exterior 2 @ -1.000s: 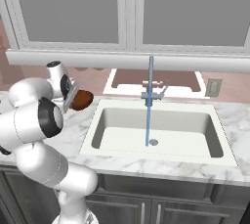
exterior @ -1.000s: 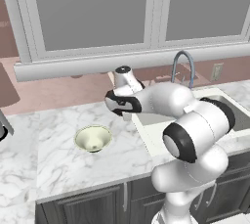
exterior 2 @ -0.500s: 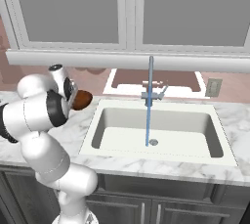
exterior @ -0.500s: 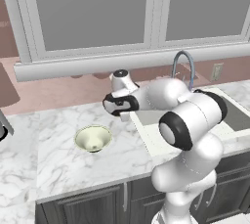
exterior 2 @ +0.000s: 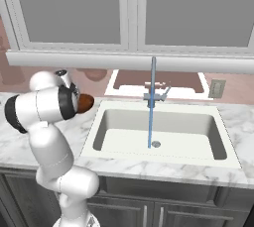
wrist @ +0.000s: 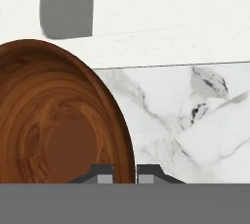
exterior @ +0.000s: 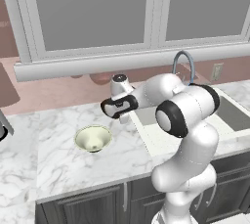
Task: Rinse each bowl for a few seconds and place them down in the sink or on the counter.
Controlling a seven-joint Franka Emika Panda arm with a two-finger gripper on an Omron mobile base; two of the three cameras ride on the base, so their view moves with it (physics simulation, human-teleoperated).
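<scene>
Gripping the empty brown bowl (wrist: pixel 58 120) by its rim, the end effector (wrist: pixel 125 173) holds it over the counter (wrist: pixel 195 120); cream bowl (exterior: pixel 93 138) empty

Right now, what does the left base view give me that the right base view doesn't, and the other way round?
Left base view: the cream bowl sitting upright on the counter, left of the sink, and the tool's end of the arm stretched out above the counter near the sink's left edge.

Right base view: the full sink basin with its drain, a thin stream of water falling from the faucet, and the brown bowl poking out past the arm, over the counter left of the basin.

Both: the marble counter, sink, faucet and window.
</scene>
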